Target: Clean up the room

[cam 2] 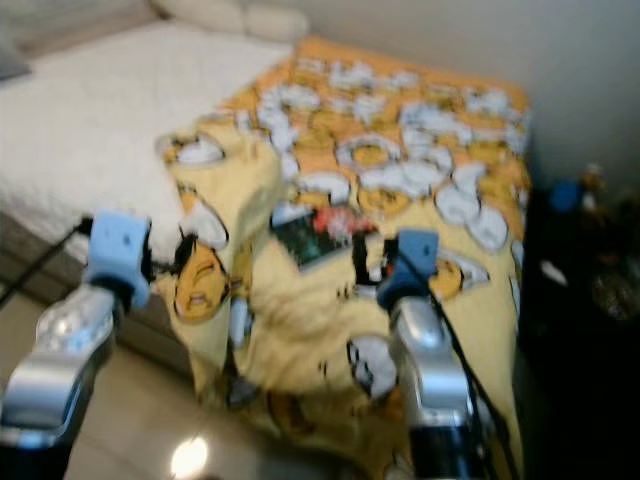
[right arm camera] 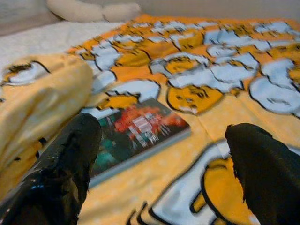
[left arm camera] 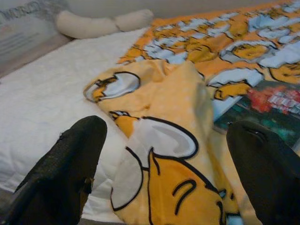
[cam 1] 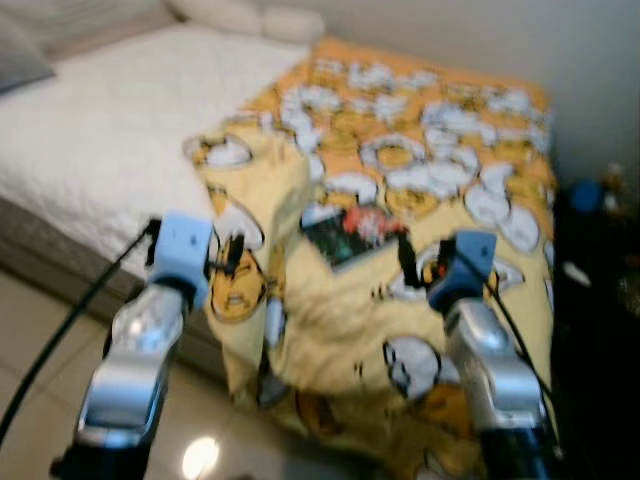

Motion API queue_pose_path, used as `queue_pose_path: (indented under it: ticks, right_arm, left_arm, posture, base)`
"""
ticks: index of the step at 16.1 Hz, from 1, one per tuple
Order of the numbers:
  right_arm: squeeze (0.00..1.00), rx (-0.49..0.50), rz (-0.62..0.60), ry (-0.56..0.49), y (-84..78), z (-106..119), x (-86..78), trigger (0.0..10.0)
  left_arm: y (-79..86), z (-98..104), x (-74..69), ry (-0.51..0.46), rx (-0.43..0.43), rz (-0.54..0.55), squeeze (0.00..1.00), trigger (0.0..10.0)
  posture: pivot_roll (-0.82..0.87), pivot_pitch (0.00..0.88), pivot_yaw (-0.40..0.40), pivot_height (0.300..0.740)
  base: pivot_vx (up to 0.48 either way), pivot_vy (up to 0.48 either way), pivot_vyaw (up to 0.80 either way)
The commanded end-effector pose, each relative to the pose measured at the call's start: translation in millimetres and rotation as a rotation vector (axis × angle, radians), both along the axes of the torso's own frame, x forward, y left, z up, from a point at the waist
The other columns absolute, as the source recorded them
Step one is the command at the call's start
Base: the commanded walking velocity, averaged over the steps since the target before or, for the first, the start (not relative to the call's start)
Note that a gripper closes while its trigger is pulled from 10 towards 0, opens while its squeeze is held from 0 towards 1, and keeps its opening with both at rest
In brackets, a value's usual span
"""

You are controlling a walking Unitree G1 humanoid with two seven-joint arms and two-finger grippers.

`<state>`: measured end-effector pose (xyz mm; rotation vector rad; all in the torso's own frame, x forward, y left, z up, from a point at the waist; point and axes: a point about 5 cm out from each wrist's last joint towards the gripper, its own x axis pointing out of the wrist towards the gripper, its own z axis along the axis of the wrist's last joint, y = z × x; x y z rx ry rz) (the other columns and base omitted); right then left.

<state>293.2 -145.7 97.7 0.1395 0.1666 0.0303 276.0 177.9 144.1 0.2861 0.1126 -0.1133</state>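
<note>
A yellow and orange cartoon-print blanket covers the right part of a bed and hangs crumpled over its near edge. A book with a dark green and red cover lies flat on the blanket. My left gripper is open, held before a bunched fold of blanket at the bed's edge. My right gripper is open too, just short of the book, with its black fingers spread wide. Both head views are blurred.
The white quilted mattress takes up the left of the bed, with pillows at the far end. Dark furniture with small items stands right of the bed. A shiny tiled floor lies below. A pale wall runs behind.
</note>
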Motion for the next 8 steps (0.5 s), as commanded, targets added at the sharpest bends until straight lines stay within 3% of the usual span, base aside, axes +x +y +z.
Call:
queue_pose_path:
  ticks: [1, 6, 8]
  right_arm:
    - [0.00, 0.007, -0.004, 0.016, -0.8, 1.1, 1.3, 10.0]
    - [0.00, 0.025, 0.027, 0.020, 1.4, 4.3, 3.6, 10.0]
    - [0.00, -0.022, 0.025, 0.020, 0.1, 5.4, 4.6, 10.0]
  left_arm:
    - [-1.3, 2.1, 1.7, -0.008, 0.024, -0.013, 0.00, 10.0]
    - [-3.8, 0.9, 2.9, -0.008, -0.010, -0.009, 0.00, 10.0]
    - [-1.8, -2.6, 1.9, 0.010, -0.057, 0.032, 0.00, 10.0]
  posture:
    - [-0.01, 0.000, -0.006, 0.740]
    - [-0.01, 0.000, -0.007, 0.740]
    - [-0.01, 0.000, -0.014, 0.740]
  base:
    - [0.000, 0.000, 0.00]
    - [0.000, -0.480, 0.00]
    - [0.000, 0.000, 0.00]
